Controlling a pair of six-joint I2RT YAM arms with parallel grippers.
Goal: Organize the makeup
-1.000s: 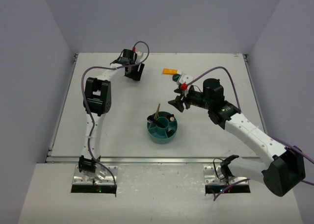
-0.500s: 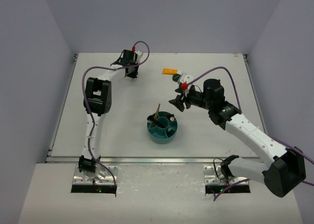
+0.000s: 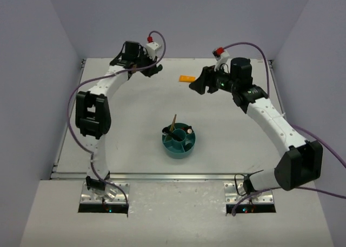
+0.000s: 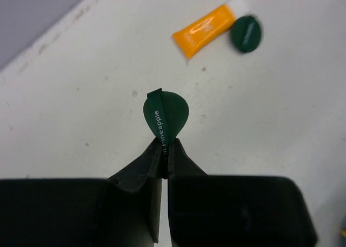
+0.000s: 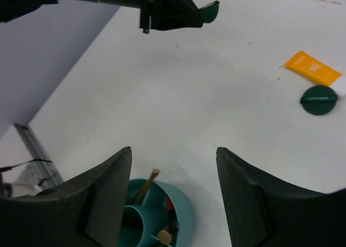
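Observation:
My left gripper (image 4: 166, 147) is shut on the edge of a dark green round compact (image 4: 166, 115), which it holds above the table at the far left (image 3: 154, 69). A second green compact (image 4: 246, 33) lies flat beside the orange-and-white packet (image 4: 208, 31) at the far middle (image 3: 186, 78). Above that spot my right gripper (image 3: 195, 86) hangs open and empty (image 5: 173, 155). The right wrist view also shows the packet (image 5: 312, 67), the lying compact (image 5: 319, 100) and the held one (image 5: 208, 12). The teal bowl (image 3: 186, 148) holds a tan brush (image 3: 173, 124) and other makeup.
The teal divided bowl (image 5: 186, 217) stands in the middle of the white table, nearer the front. Grey walls close in the table on the left, back and right. Purple cables loop off both wrists.
The left gripper shut on the green compact and lifted it as the arm rose. The right arm moved a little up and back toward the packet, its jaws still open.

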